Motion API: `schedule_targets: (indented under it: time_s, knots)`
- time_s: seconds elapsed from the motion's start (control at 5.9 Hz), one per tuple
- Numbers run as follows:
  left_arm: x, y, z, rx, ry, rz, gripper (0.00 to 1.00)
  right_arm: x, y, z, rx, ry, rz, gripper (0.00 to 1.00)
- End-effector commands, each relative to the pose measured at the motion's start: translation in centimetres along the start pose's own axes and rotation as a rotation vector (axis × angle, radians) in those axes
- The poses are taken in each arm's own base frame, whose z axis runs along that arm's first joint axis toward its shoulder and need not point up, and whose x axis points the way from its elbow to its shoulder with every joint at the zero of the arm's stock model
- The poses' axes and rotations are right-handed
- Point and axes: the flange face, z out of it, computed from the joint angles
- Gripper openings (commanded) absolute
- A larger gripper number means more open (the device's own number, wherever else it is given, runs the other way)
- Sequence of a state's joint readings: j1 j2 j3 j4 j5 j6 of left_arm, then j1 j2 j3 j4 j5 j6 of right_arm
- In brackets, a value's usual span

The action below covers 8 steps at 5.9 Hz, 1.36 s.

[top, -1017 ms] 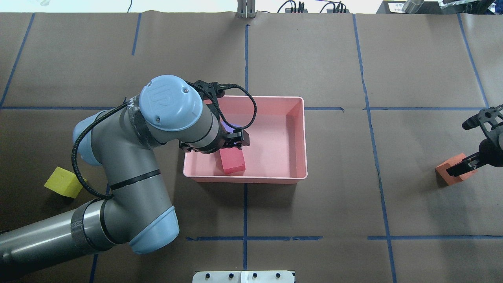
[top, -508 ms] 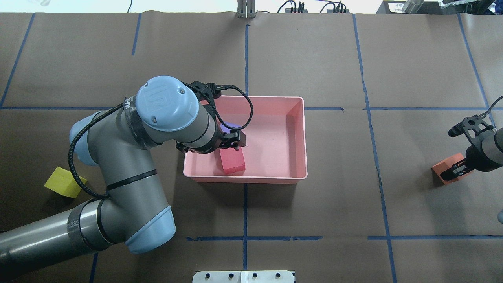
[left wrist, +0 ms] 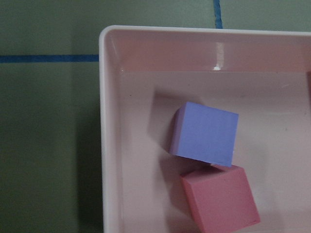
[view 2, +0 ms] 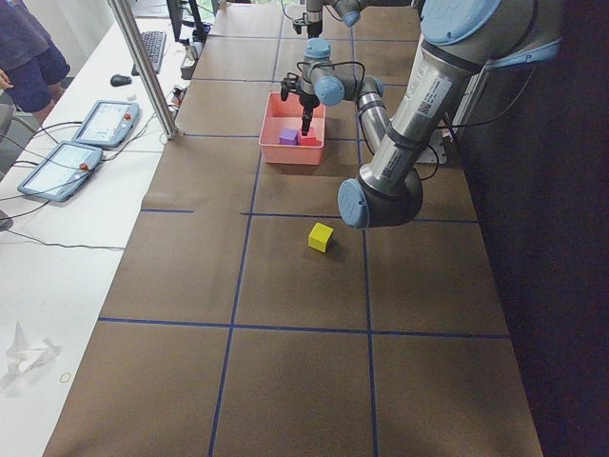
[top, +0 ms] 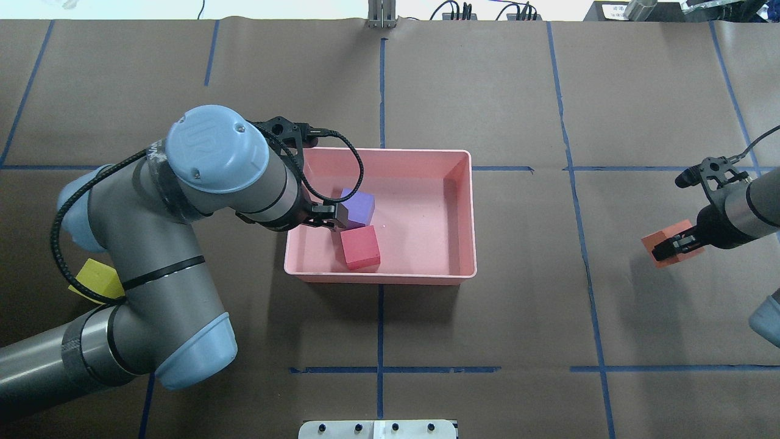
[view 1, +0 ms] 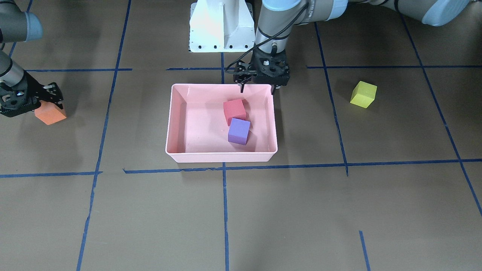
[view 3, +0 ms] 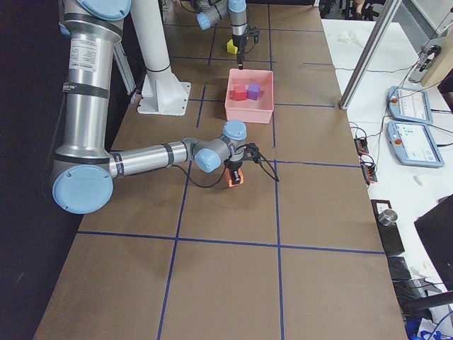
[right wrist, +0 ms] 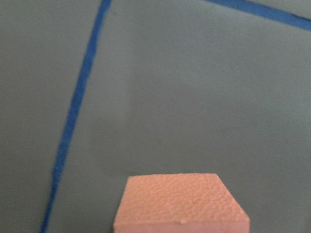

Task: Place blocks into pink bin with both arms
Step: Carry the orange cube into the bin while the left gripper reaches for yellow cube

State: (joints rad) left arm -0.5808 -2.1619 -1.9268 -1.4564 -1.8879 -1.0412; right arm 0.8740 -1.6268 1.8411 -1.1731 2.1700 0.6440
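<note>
The pink bin (top: 470, 213) holds the red-pink block (top: 361, 247) and the purple block (top: 359, 206), which touch each other; both also show in the left wrist view, red-pink (left wrist: 221, 199) and purple (left wrist: 206, 133). My left gripper (top: 323, 217) is open and empty over the bin's left wall, beside the purple block. My right gripper (top: 673, 247) is shut on the orange block (view 1: 51, 114) far to the bin's right. The yellow-green block (view 1: 363, 94) lies on the table to the bin's left, partly hidden under my left arm in the overhead view (top: 97, 277).
Brown paper with blue tape lines (top: 381, 305) covers the table. The white pedestal base (view 1: 220, 28) stands in front of the bin on the robot's side. Tablets and cables (view 2: 90, 143) lie beyond the far table edge.
My left arm has drawn back to the left, off the bin's middle, uncovering the purple block lying in the bin. My right gripper has moved left toward the bin with the orange block.
</note>
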Motion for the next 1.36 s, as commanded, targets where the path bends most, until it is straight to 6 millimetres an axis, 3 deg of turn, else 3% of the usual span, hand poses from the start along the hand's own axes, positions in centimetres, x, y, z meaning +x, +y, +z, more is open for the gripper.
schedule_targets:
  time_s: [0.0, 0.17, 0.34, 0.51, 0.68, 0.85, 1.02, 1.19]
  knots:
    - [-8.6, -1.0, -1.3, -0.057, -0.013, 0.181, 1.0, -11.6, -6.1, -5.1, -0.007, -0.031, 0.199, 0.2]
    - [-13.3, -0.4, -1.4, -0.064, -0.05, 0.251, 1.0, -20.5, -9.6, -9.5, -0.042, -0.016, 0.282, 0.2]
    - [-17.2, -0.2, -1.4, -0.068, -0.082, 0.297, 1.0, -27.9, -11.0, -12.3, -0.064, -0.014, 0.357, 0.2]
    - [-21.5, 1.9, -0.6, -0.058, -0.081, 0.332, 1.0, -33.1, -10.5, -12.7, -0.057, -0.034, 0.441, 0.2]
    - [-25.1, 4.1, 0.4, -0.03, -0.055, 0.351, 1.0, -37.8, -9.8, -11.4, -0.031, -0.017, 0.497, 0.2]
    - [-27.5, 6.1, 1.0, -0.047, -0.031, 0.352, 1.0, -41.1, -9.7, -8.5, -0.022, 0.03, 0.534, 0.56]
    - [-29.3, 7.4, 1.3, -0.043, -0.023, 0.358, 1.0, -41.6, -9.6, -7.7, 0.012, 0.033, 0.499, 1.0]
    - [-30.8, 7.8, 2.4, -0.032, -0.017, 0.363, 1.0, -41.5, -9.6, -7.7, 0.016, 0.035, 0.499, 1.0]
